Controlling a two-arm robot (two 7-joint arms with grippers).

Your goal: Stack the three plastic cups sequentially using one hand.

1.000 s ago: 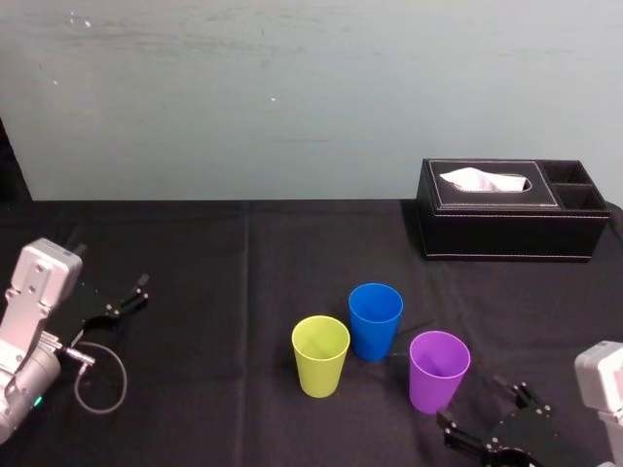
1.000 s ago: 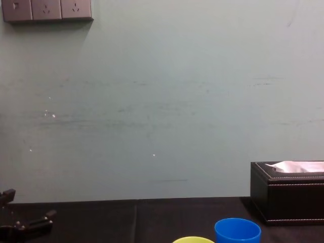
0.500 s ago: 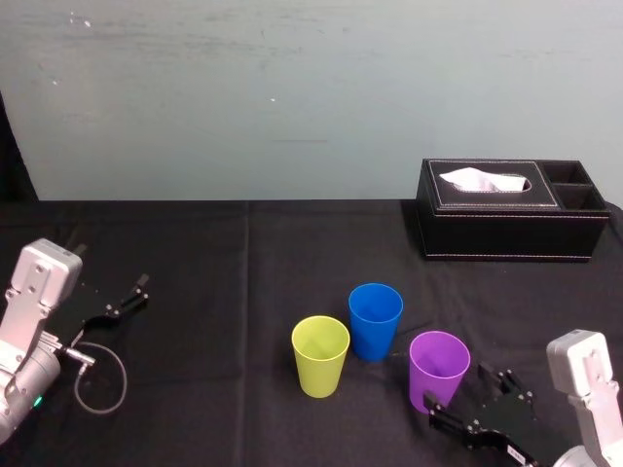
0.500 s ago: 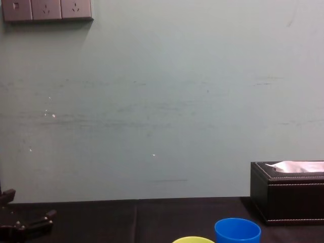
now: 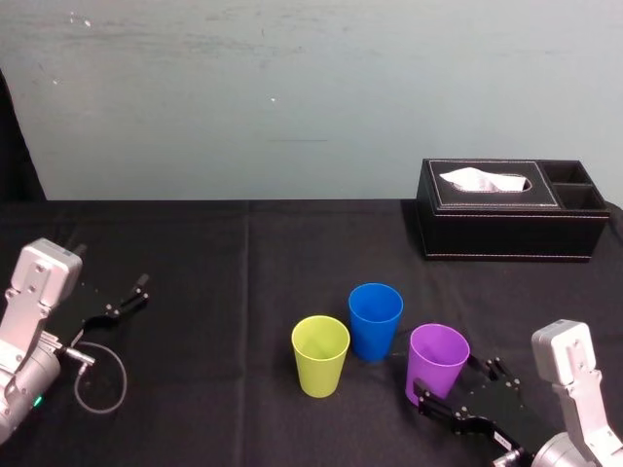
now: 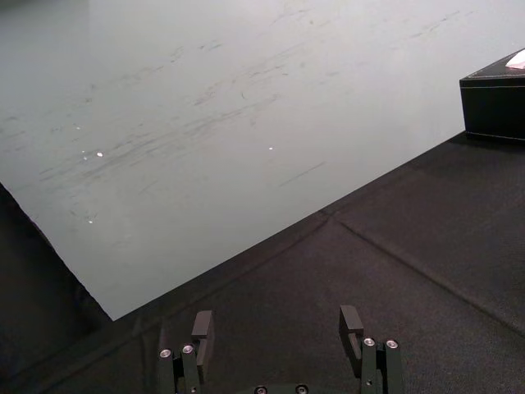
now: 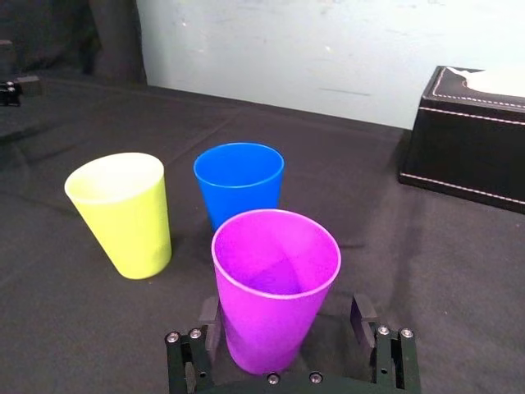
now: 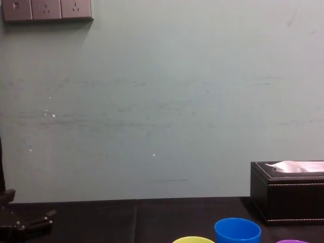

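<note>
Now the right pincer (image 7: 285, 310) is straddling the upright purple cup (image 7: 275, 275), jaws spread wide, gripping nothing; the left pincer (image 6: 276, 318) is idling open, well apart.

Blue cup (image 5: 375, 319), purple cup (image 5: 436, 362) and yellow-green cup (image 5: 320, 355); black tissue box (image 5: 506, 229).

Before the tissue box (image 5: 506, 226) on the bench (image 5: 195, 253): first cup (image 5: 437, 358), straddled by the right hand (image 5: 456, 384); second cup (image 5: 375, 321) farther left; third cup (image 5: 320, 356) farthest left.

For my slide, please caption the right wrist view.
Open right gripper straddling the purple cup; the yellow-green cup and the blue cup stand beyond.
</note>
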